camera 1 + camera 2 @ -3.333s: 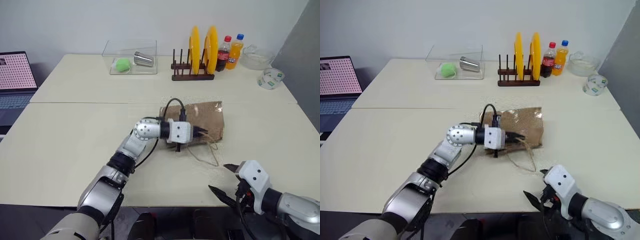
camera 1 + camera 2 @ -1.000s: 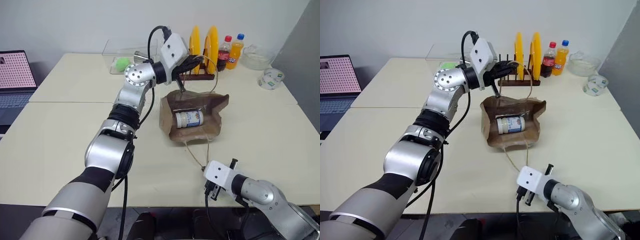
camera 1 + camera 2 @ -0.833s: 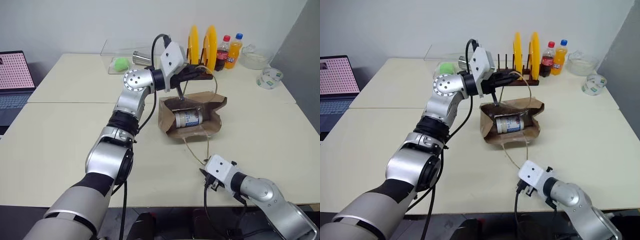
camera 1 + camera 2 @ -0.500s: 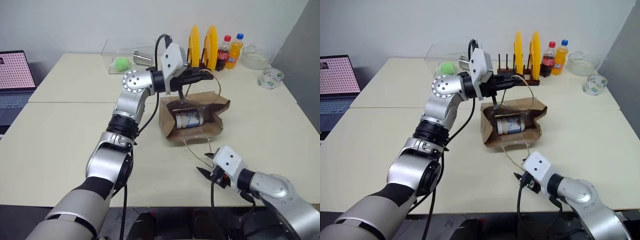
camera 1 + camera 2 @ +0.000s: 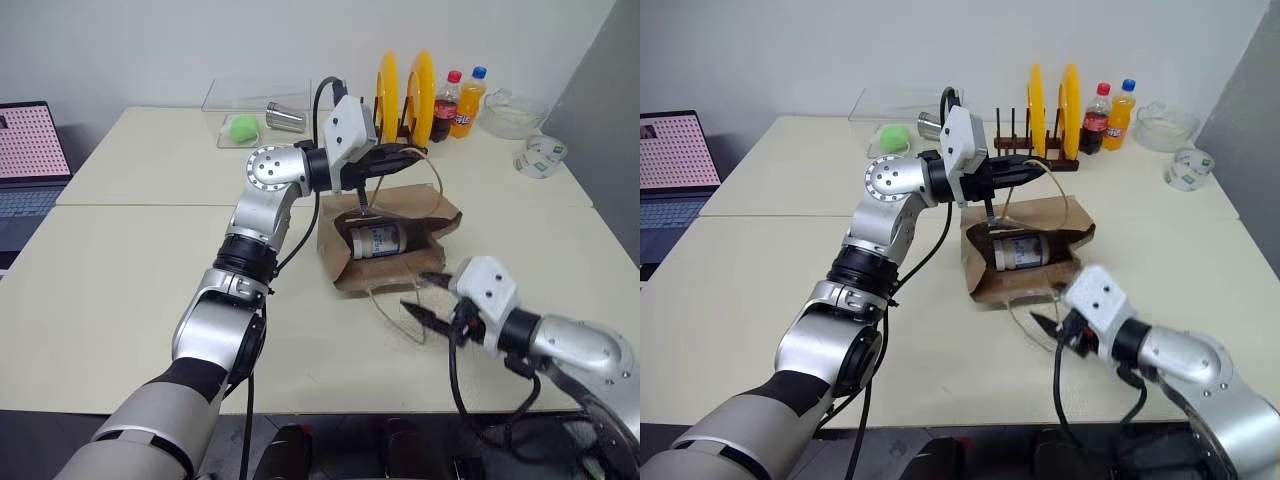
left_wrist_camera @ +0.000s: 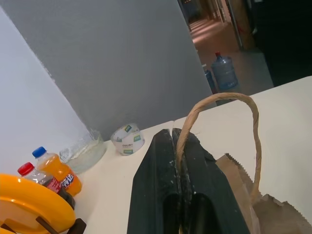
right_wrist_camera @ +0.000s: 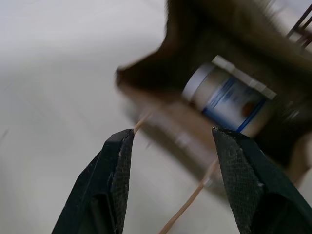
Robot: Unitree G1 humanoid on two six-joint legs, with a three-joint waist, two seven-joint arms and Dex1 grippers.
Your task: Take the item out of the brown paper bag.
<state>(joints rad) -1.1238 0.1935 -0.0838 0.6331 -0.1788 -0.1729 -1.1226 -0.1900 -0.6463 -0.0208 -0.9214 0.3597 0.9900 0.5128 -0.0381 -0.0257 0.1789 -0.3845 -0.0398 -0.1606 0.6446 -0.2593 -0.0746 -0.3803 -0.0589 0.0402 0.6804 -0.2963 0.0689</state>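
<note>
white jar (image 5: 375, 239) inside brown paper bag (image 5: 425, 222) on cream table (image 5: 120, 270), left hand (image 5: 405, 153) pinching handle (image 6: 222, 114), right hand (image 5: 424, 297) spread

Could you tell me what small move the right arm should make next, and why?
Probably ease the right gripper, its jaws open, forward into the mouth of the brown paper bag toward the white jar. The left gripper is shut on the upper handle, holding the bag open, and the jar lies on its side, in plain sight.

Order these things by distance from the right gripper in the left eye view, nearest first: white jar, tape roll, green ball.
From the right gripper:
1. White jar, inside the brown paper bag, just beyond.
2. Tape roll, far right table edge.
3. Green ball, in the clear tray, far left.
</note>
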